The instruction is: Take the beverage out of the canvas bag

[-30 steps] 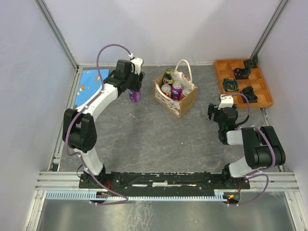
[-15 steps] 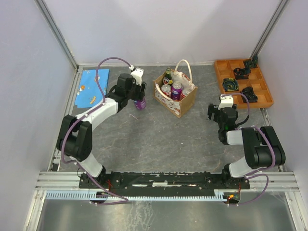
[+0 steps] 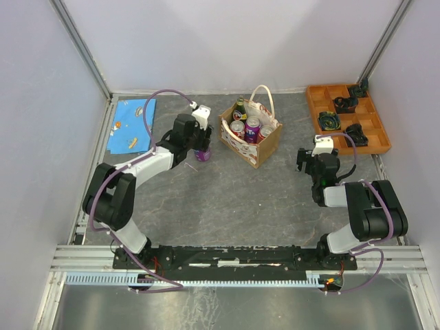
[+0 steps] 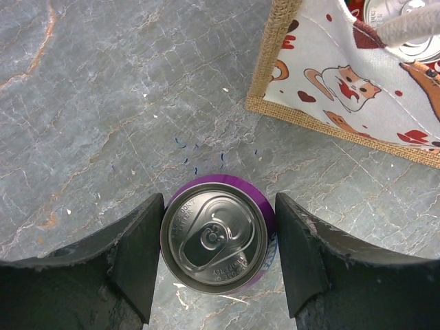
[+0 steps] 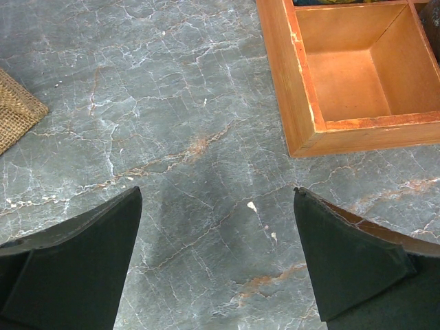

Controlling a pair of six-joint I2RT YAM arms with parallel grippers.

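Observation:
The canvas bag (image 3: 240,146) stands at the back middle of the table, tan with white handles, and its patterned side (image 4: 344,82) fills the upper right of the left wrist view. Inside it are three cans (image 3: 252,128) and a green bottle (image 3: 239,109). Just left of the bag, my left gripper (image 3: 201,147) is shut on a purple beverage can (image 3: 203,155). Seen from above, the can's silver top (image 4: 214,234) sits between both fingers, low over the table; whether it rests there I cannot tell. My right gripper (image 3: 307,162) hovers open over bare table (image 5: 216,227).
An orange compartment tray (image 3: 313,110) with dark items stands at the back right; its corner (image 5: 302,103) shows in the right wrist view. A blue sheet (image 3: 133,124) lies at the back left. A corner of the bag (image 5: 17,110) shows at that view's left edge.
My left arm has carried the purple can right and nearer, lowering it beside the bag's left side. The right arm has not moved.

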